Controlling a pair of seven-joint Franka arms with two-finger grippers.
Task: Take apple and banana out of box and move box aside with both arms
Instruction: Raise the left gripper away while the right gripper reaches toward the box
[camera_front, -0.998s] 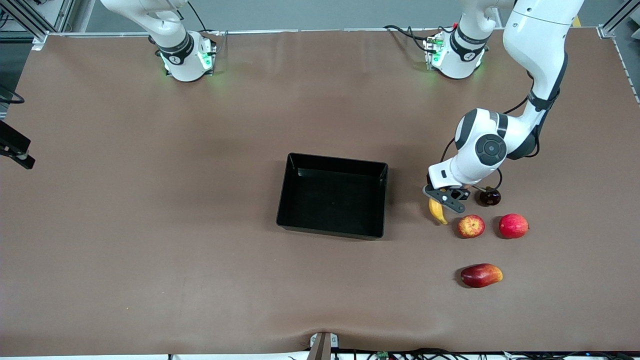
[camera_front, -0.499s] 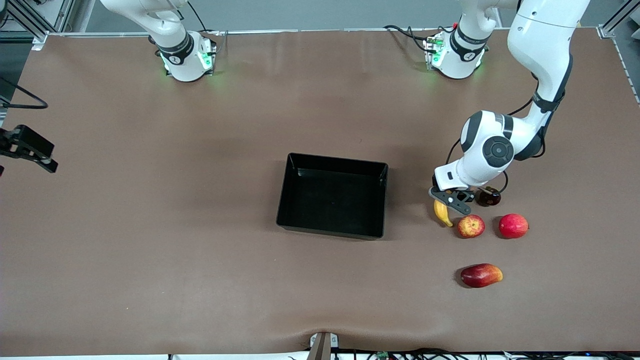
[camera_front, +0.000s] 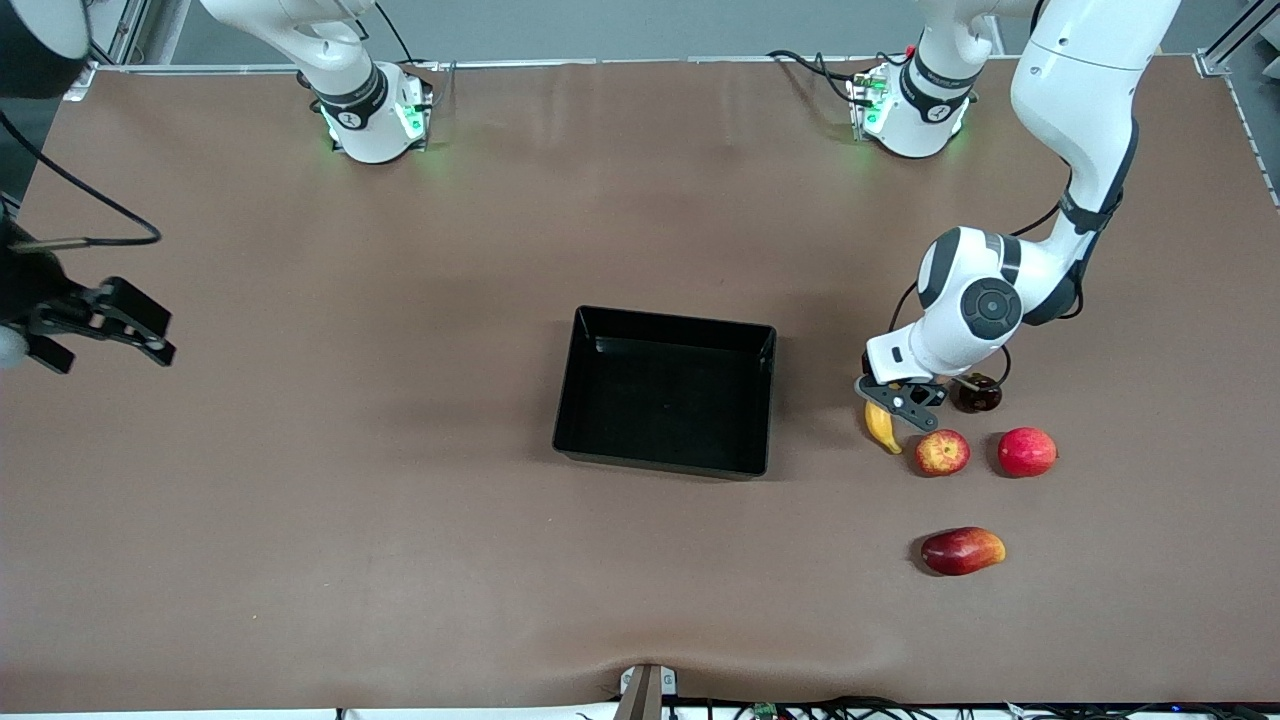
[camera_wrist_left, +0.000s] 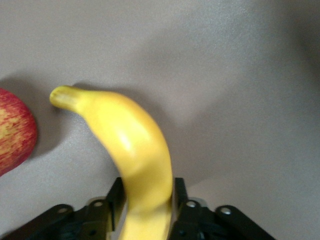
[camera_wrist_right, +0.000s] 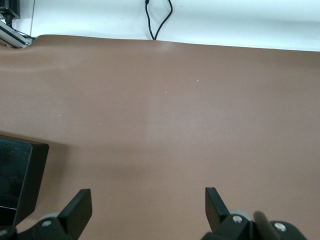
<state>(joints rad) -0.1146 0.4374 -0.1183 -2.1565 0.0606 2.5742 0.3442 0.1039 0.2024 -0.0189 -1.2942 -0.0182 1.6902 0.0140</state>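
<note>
Left gripper (camera_front: 897, 402): opening around the stem end of the banana (camera_front: 881, 425), toward the left arm's end of the table; in the left wrist view both black fingers (camera_wrist_left: 116, 196) are at the fruit's sides.
Banana: curved and yellow, its free tip pointing toward the front camera and lying just beside the apple (camera_front: 942, 452); whether it rests on the brown table (camera_front: 400, 520) or is lifted clear of it cannot be told.
Apple: small and round, red with yellow patches, on the table just beside the banana's tip; its streaked edge shows in the left wrist view (camera_wrist_left: 14, 131).
Box (camera_front: 667, 389): black glossy bin with low sloping walls, near the middle of the table, nothing inside; it sits apart from the fruit, on the side toward the right arm's end.
Right gripper (camera_front: 100, 325): fingers (camera_wrist_right: 77, 209) spread wide with nothing between them, over bare table at the right arm's end; a corner of the box shows in its wrist view (camera_wrist_right: 22, 175).
Other fruit: a plain red round fruit (camera_front: 1027, 451) beside the apple, a dark round fruit (camera_front: 977, 394) under the left arm's wrist, and a long red-and-yellow mango (camera_front: 963, 550) nearer the front camera than the apple.
</note>
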